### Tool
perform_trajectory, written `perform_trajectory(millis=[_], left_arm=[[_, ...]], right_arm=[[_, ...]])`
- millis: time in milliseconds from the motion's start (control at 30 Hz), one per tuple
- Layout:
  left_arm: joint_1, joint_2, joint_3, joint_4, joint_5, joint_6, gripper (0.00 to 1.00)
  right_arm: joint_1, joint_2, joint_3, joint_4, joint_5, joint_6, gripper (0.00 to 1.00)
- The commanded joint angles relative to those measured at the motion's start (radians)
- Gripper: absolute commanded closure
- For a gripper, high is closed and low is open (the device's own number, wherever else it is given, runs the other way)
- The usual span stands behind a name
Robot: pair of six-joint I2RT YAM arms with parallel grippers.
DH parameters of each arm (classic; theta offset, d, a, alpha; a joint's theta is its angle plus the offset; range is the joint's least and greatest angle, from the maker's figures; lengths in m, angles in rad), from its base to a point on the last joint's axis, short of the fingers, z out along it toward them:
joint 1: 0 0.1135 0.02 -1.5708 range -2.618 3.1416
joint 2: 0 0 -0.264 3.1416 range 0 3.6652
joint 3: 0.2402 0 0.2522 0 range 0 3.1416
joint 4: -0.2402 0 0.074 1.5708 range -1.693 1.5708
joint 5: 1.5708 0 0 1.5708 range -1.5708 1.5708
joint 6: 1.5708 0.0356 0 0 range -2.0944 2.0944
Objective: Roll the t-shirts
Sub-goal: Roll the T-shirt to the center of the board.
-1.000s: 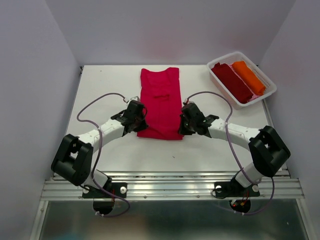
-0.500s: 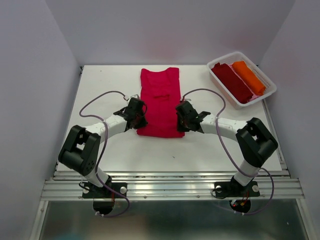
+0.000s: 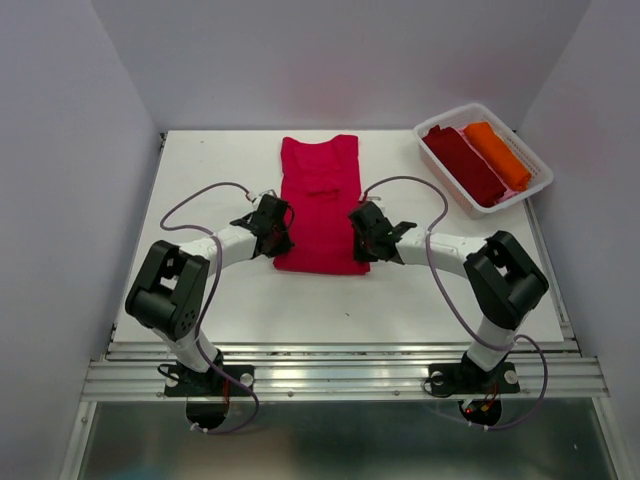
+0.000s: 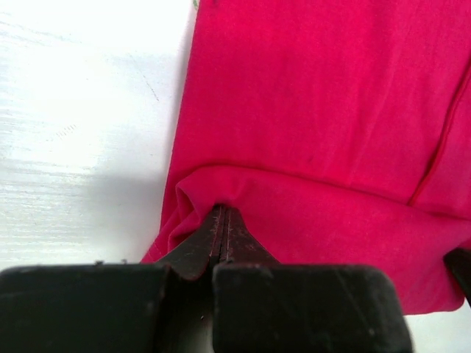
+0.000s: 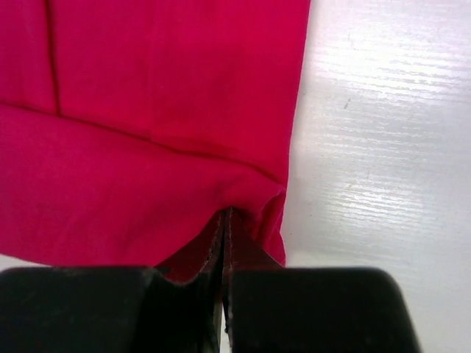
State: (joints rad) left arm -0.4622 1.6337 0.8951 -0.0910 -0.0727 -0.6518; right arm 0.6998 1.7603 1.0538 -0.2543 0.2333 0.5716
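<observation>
Crimson t-shirt (image 3: pixel 320 195): one item, flat on the table (image 3: pixel 200 190), folded to a narrow strip. Its long axis runs straight ahead of my jaws, collar end far, hem end near. A low band of hem is turned over just ahead of my tips.

Left gripper (image 4: pixel 223 224): jaws pressed together, pinching the near-left hem corner, with cloth puckered around the tips. The strip spreads ahead and to the right.

Right gripper (image 5: pixel 224 224): jaws pressed together on the near-right hem corner. The strip spreads ahead and to the left.

Nearness: neither arm is nearer. There is one at each corner, level with each other across the strip's width.

Judgement: the roll has to travel forward along the long axis. Both corners should advance at one pace, or the roll will skew.

Maroon t-shirt (image 3: pixel 465 165) and orange t-shirt (image 3: pixel 497 153): long bundles side by side in the white basket (image 3: pixel 438 128), far ahead and right of my right jaws, well apart from both grippers.
</observation>
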Motion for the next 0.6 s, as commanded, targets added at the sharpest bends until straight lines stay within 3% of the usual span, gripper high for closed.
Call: perform_trajectory(millis=[0, 233, 567], left_arm=[[0.010, -0.006, 0.050, -0.033, -0.041, -0.002, 1.00], [0.003, -0.127, 0.051, -0.012, 0.017, 0.001, 1.00], [0.000, -0.157, -0.047, -0.013, 0.068, -0.020, 1.00]], right_arm=[[-0.006, -0.094, 0.020, 0.000, 0.021, -0.015, 0.99], [-0.006, -0.163, 0.026, 0.052, -0.100, 0.005, 0.99], [-0.006, -0.064, 0.014, 0.069, -0.069, 0.010, 0.99]])
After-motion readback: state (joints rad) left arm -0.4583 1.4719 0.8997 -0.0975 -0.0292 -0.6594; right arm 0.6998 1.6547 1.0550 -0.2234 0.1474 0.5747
